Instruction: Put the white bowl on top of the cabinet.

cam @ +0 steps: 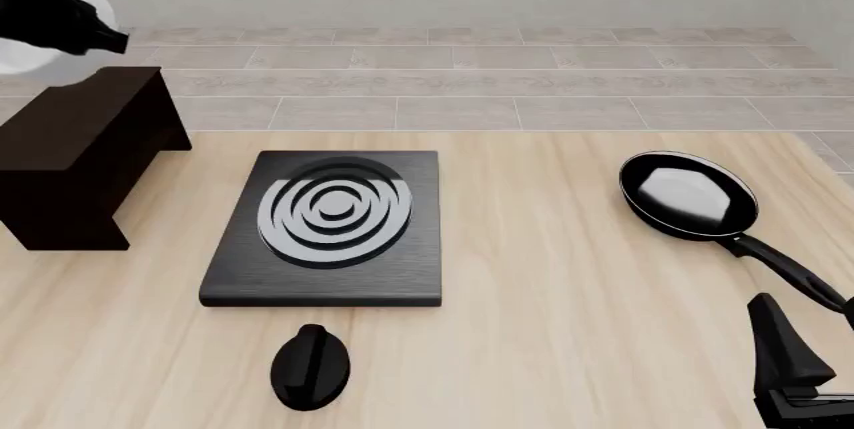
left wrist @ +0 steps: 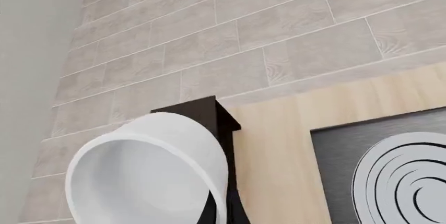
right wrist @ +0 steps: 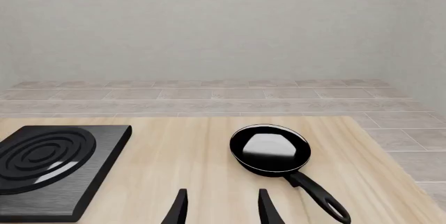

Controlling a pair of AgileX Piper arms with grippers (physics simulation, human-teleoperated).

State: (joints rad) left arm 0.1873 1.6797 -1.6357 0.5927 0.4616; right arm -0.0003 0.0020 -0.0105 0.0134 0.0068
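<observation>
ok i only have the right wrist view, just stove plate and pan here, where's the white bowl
Observer: The white bowl is up off the table at the far left, held by the left gripper.
Operator: is it on the cabinet yet
Observer: Not yet. It hangs near the far end of the cabinet and looks clear of the flat top.
Operator: anything on the table i can't see
Observer: A small black knob-like object lies on the near side of the stove plate.
</observation>
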